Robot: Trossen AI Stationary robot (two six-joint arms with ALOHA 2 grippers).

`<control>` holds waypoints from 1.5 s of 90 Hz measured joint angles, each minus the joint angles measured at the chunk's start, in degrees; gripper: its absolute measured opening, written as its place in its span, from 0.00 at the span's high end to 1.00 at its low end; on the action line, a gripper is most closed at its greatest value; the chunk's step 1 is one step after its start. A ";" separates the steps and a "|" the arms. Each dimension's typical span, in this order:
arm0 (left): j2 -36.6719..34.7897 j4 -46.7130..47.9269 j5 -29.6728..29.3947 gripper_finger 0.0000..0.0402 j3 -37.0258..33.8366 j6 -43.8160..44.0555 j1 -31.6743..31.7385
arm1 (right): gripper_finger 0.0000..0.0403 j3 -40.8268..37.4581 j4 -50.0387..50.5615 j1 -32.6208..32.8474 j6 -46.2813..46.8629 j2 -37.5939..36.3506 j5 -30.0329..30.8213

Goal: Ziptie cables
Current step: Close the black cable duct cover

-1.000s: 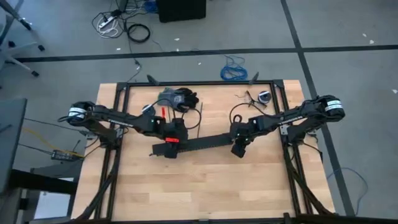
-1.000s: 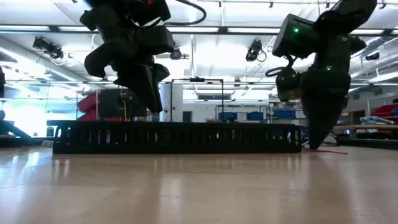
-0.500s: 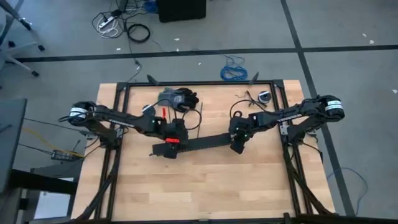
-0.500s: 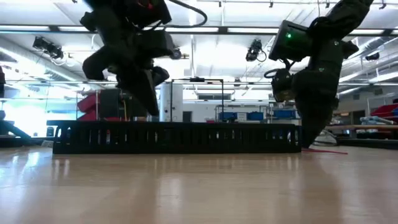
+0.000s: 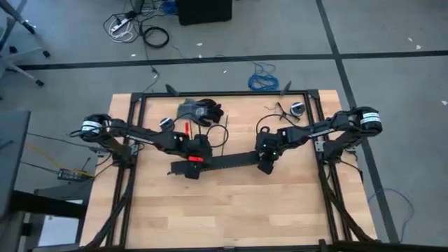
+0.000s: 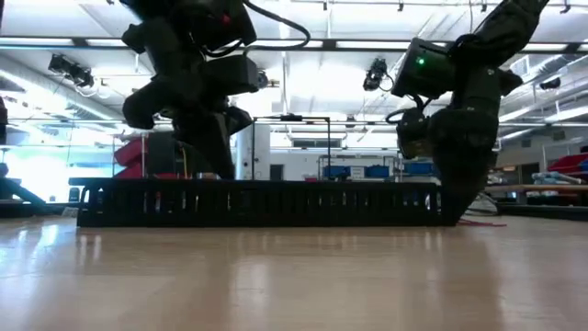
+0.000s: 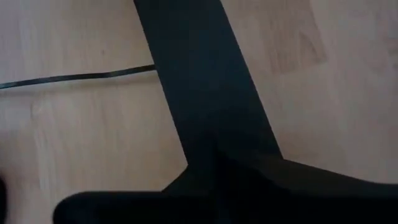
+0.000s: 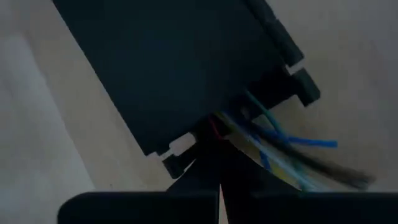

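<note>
- Across the middle of the wooden table [image 5: 231,203], a long black slotted duct [image 5: 227,161] lies slantwise between my two arms; from table height it shows as a low dark wall of ribs [image 6: 266,202].
- Over the duct's left end sits my left hand [image 5: 190,166], low above the strip; its wrist camera shows only the black strip [image 7: 199,81] close beneath and a thin dark wire [image 7: 74,77] lying on the wood beside it. I cannot tell whether its fingers are apart or together.
- At the duct's right end, my right hand [image 5: 264,166] reaches down to the table, right against the strip's tip [image 6: 450,216].
- Out of that end, the cables [image 8: 286,152] stick out as a small bundle of blue, green, grey and red strands, fanning out beside my right fingers [image 8: 211,186]; the fingers look pressed together, though their tips are too close to see clearly.
- Near the far edge of the table lies a dark glove-like heap [image 5: 201,110].
</note>
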State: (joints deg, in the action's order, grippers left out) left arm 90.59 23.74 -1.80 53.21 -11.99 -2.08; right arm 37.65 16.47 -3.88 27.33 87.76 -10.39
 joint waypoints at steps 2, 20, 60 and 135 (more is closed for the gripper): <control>0.00 -0.03 0.00 1.00 0.00 0.00 -0.01 | 1.00 0.00 -0.05 0.00 -0.02 0.03 0.02; 0.01 -0.35 0.09 1.00 -0.07 0.00 -0.01 | 1.00 0.25 -1.41 0.02 -0.04 -0.28 -0.17; 0.15 -1.76 0.15 1.00 -0.11 -0.10 -0.01 | 1.00 1.27 -4.82 0.07 -0.94 0.03 0.15; 0.94 -0.73 0.61 1.00 0.07 0.02 0.10 | 1.00 1.40 -1.39 0.44 -0.05 0.29 -3.83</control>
State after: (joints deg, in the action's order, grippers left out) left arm 91.53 23.01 -1.20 53.28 -11.97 -1.98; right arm 39.05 15.08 -3.44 27.28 88.05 -14.22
